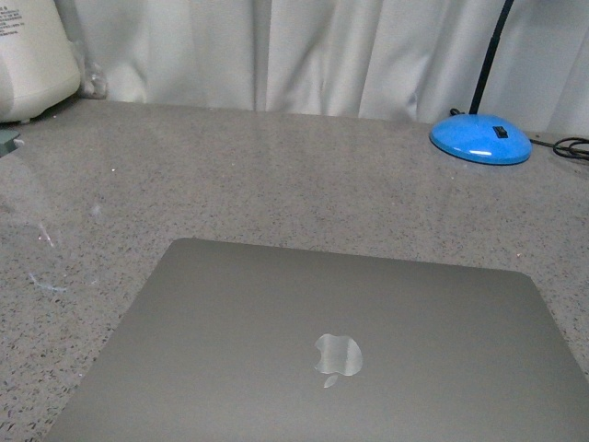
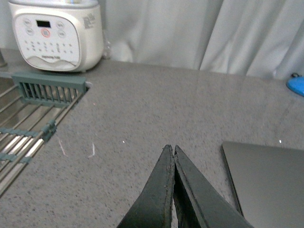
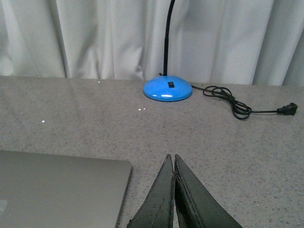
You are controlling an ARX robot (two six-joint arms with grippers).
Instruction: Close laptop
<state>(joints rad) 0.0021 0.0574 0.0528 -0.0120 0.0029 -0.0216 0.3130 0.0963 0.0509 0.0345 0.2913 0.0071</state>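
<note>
the thin grey metal laptop (image 1: 340,341) lies flat on the speckled grey stone tabletop (image 1: 276,175) right in front of me, lid down, with the shiny apple logo (image 1: 338,356) facing up. i judge the closing done, or all but done; i cannot see the front edge, so i cannot say whether the lid is fully seated.

what could go wrong from here is mostly of my own making. if i lower either arm without care, a fingertip could scrape the plain lid or push the laptop across the smooth tabletop. on my right side, the black power cord (image 3: 232,102) of the blue dome-based desk lamp (image 3: 167,89) trails loose over the tabletop, and a wide sweep could snag it and drag the lamp. on my left side, the metal drying rack (image 2: 28,128) sits near, with a white rice cooker (image 2: 57,35) behind it; swinging outward there could knock them.

my left gripper (image 2: 174,153) hangs above bare tabletop just beside the laptop's left edge, its dark fingers pressed together with nothing between them. my right gripper (image 3: 172,161) mirrors it off the laptop's right corner, likewise closed tight and empty. both point away from me toward the white curtain (image 1: 304,51), and neither touches the laptop. neither arm shows in the front view.
</note>
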